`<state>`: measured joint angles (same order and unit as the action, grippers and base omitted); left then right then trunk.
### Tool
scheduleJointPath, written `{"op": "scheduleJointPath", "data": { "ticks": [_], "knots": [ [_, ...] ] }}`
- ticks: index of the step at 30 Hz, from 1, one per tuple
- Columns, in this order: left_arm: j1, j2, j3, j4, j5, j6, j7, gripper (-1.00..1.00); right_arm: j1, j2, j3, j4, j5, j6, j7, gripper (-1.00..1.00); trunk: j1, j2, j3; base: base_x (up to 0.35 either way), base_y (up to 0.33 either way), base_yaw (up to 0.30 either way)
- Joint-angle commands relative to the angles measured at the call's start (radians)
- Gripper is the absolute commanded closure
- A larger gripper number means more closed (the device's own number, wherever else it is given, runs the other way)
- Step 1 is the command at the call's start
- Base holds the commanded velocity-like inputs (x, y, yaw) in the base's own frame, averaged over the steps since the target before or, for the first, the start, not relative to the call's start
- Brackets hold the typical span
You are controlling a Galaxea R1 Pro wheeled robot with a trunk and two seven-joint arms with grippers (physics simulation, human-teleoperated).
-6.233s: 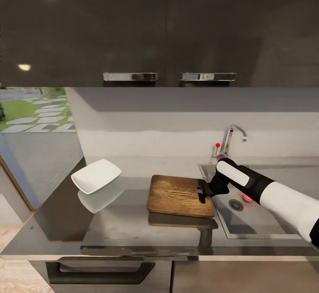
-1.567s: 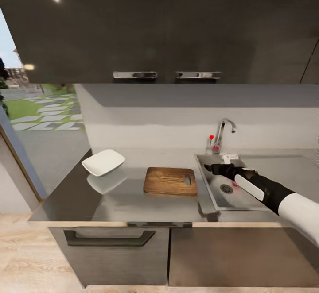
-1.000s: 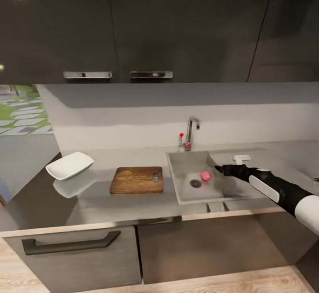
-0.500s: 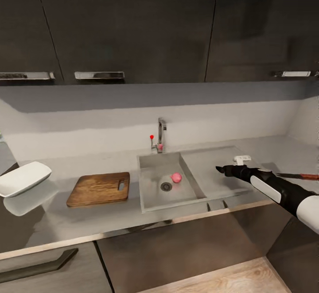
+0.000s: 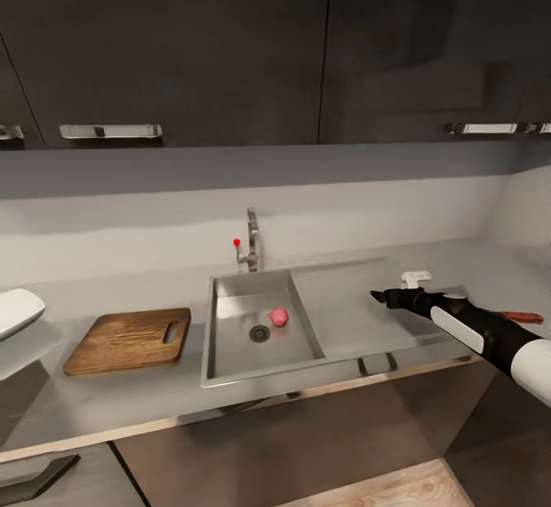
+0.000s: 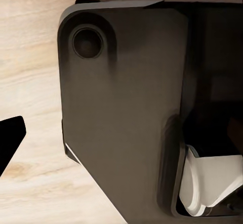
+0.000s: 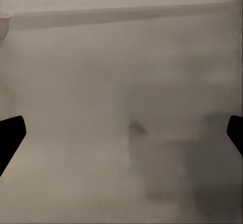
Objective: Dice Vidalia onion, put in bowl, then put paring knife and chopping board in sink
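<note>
1. Your right gripper (image 5: pixel 379 295) hovers over the sink (image 5: pixel 229 354) drainboard, jaws spread wide and empty.
2. The onion (image 5: pixel 278 317) lies in the basin beside the drain.
3. The chopping board (image 5: pixel 128 340) lies left of the sink.
4. I cannot tell your left gripper's jaw state.

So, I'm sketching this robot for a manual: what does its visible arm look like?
The right arm has a glossy white upper shell, then a black forearm bearing a white oblong panel. It tapers to a black right gripper with slim pointed fingers. No cables or markings are visible.
</note>
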<state>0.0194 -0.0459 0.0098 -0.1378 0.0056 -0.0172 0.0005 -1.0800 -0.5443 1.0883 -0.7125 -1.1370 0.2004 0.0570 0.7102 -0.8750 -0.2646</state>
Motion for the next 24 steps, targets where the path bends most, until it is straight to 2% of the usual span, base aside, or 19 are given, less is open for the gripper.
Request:
{"op": "scheduleJointPath", "data": {
  "ticks": [1, 6, 10, 11, 12, 14, 15, 16, 18, 19, 22, 24],
  "knots": [
    [0.001, 0.000, 0.001, -0.002, 0.001, -0.001, 0.000, -1.00, -0.001, 0.000, 0.005, -0.001, -0.006, 0.001, 0.000, -1.00, 0.000, -0.001, -0.001, 0.137, -0.290, 0.000],
    [0.001, 0.000, 0.001, -0.002, 0.001, -0.001, 0.000, -1.00, -0.001, 0.001, 0.007, -0.002, -0.005, 0.022, -0.002, -1.00, 0.000, -0.001, -0.001, 0.134, -0.290, 0.000],
    [0.001, 0.000, 0.001, -0.002, 0.001, -0.001, 0.000, -1.00, -0.001, 0.000, 0.008, -0.006, 0.010, 0.158, -0.003, -1.00, 0.000, -0.001, -0.001, 0.107, -0.231, 0.000],
    [0.001, -0.001, 0.001, -0.002, 0.001, -0.001, 0.000, -1.00, -0.002, -0.005, 0.006, -0.011, 0.070, 0.230, 0.000, -1.00, 0.000, -0.001, -0.001, 0.027, -0.049, 0.000],
    [0.001, -0.001, 0.001, -0.002, 0.001, -0.001, 0.000, -1.00, -0.002, -0.006, 0.006, -0.012, 0.092, 0.238, 0.000, -1.00, 0.000, -0.001, -0.001, 0.022, -0.039, 0.000],
    [0.001, -0.001, 0.001, -0.002, 0.001, -0.001, 0.000, -1.00, -0.003, -0.008, 0.005, -0.014, 0.204, 0.258, 0.002, -1.00, 0.000, -0.001, -0.001, 0.011, -0.021, 0.000],
    [0.001, -0.002, 0.001, -0.002, 0.001, -0.002, 0.000, -1.00, -0.003, -0.013, 0.001, -0.016, 0.411, 0.269, 0.083, -1.00, 0.000, -0.001, -0.001, 0.002, -0.003, 0.000],
    [0.001, -0.002, 0.000, -0.002, 0.001, -0.002, 0.000, -1.00, -0.003, -0.022, 0.000, -0.016, 0.454, 0.267, 0.142, -1.00, 0.000, -0.001, -0.001, 0.001, -0.002, 0.000],
    [0.001, -0.002, 0.000, -0.002, 0.001, -0.001, 0.000, -1.00, -0.004, -0.059, -0.007, -0.016, 0.513, 0.262, 0.285, -1.00, 0.000, -0.001, -0.001, 0.000, -0.001, 0.000],
    [0.001, -0.002, 0.000, -0.002, 0.001, -0.001, 0.000, -1.00, -0.006, -0.097, -0.031, -0.016, 0.536, 0.250, 0.388, -1.00, 0.000, -0.001, -0.001, 0.000, 0.000, 0.000],
    [0.001, -0.002, -0.001, -0.002, 0.001, -0.002, 0.000, -1.00, -0.008, -0.176, -0.133, -0.017, 0.560, 0.224, 0.545, -1.00, 0.000, -0.001, -0.001, 0.000, 0.000, 0.000],
    [0.001, -0.002, -0.001, -0.002, 0.001, -0.002, 0.000, -1.00, -0.009, -0.227, -0.188, -0.027, 0.599, 0.216, 0.638, -1.00, 0.000, -0.001, -0.001, 0.000, 0.000, 0.000]
  ]
}}
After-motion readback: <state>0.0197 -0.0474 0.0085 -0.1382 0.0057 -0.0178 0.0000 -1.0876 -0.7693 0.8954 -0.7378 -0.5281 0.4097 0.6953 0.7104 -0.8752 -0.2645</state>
